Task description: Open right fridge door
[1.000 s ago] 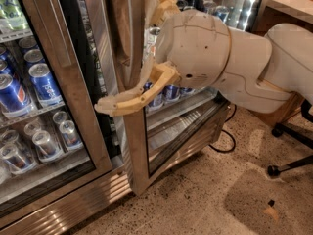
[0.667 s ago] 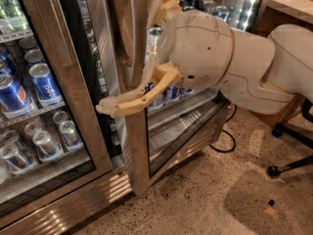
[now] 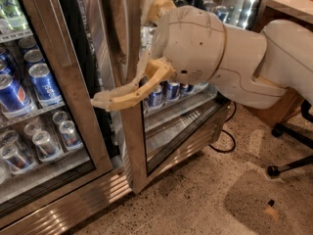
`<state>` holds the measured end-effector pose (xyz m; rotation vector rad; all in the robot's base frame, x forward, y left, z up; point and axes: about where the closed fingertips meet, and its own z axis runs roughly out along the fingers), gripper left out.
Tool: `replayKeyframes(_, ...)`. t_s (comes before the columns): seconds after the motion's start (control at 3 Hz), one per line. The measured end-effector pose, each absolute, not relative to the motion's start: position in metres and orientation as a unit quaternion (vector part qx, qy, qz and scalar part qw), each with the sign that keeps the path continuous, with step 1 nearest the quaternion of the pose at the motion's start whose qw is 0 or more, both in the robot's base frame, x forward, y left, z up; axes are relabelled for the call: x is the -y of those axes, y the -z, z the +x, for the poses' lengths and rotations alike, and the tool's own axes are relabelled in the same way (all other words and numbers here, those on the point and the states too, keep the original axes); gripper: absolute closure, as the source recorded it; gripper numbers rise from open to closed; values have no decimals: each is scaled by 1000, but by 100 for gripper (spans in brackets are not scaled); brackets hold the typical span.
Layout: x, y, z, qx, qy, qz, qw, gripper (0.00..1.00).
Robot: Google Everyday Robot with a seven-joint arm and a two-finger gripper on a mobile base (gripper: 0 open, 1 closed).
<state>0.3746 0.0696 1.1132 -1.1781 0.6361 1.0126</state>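
The right fridge door (image 3: pixel 134 151) stands in the middle of the view, swung partly out from the cabinet so that its brushed-steel edge faces the camera and its lower glass pane angles away to the right. The gripper (image 3: pixel 129 45) sits at this edge with its two tan fingers spread wide apart. The lower finger (image 3: pixel 122 96) curves leftward across the front of the steel frame, and the other rises behind the frame toward the top of the view. The round white wrist and arm (image 3: pixel 230 62) reach in from the right. Behind the left glass door (image 3: pixel 68 106), blue cans (image 3: pixel 43 84) carry the Pepsi name and globe, with silver can tops (image 3: pixel 46 141) on the shelf below. More blue cans (image 3: pixel 166 89) show through the right door, their lettering too small to read. A bright LED strip (image 3: pixel 248 6) runs down the upper right, and a black cable (image 3: pixel 226 140) loops on the speckled floor (image 3: pixel 205 195).
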Motion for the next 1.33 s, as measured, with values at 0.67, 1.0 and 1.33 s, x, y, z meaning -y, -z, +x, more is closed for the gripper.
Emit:
replayKeyframes(0.67, -63, -1117, 375, -286, -427, -521, 681, 0)
replayKeyframes(1.0, -55, -1119, 372, -294, -403, -522, 692, 0)
replayKeyframes(1.33, -55, -1119, 372, -294, -403, -522, 692, 0)
